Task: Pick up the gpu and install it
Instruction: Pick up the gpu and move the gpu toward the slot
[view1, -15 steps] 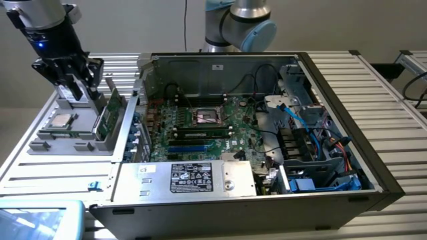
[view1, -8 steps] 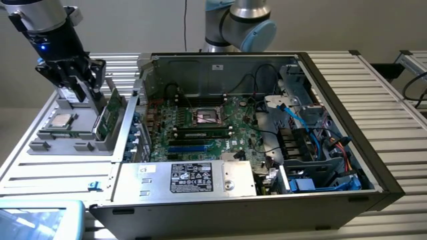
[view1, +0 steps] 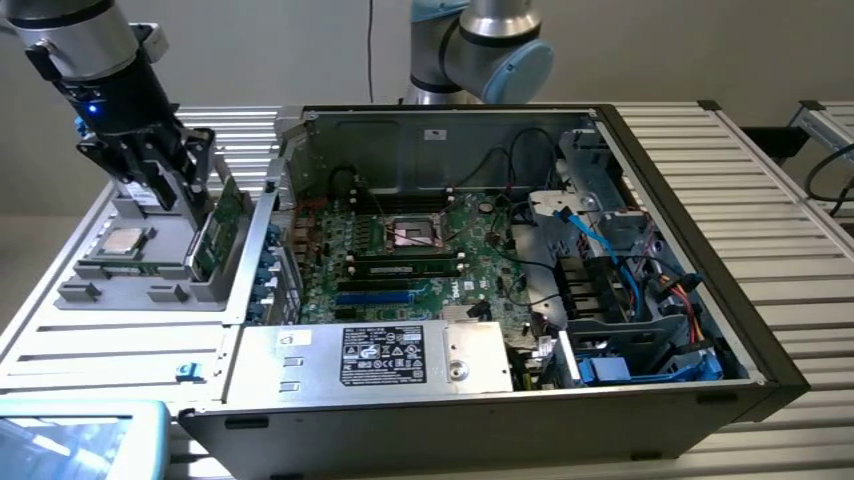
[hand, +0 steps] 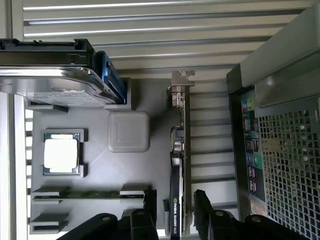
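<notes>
Pincer (view1: 180, 195) hangs over the grey tray (view1: 120, 285) near the bench (view1: 801, 250) edge on the exterior view's left, just beside the open computer case (view1: 694, 330). Jaws wide, one finger (hand: 150, 200) on each side of the gpu (hand: 178, 150), gap on both sides. Gpu stands on edge in its tray slot, with its metal bracket at the end away from the pincer. Processor (hand: 61, 153), memory stick (hand: 90, 194) and drive (hand: 50, 85) sit in the same tray.
</notes>
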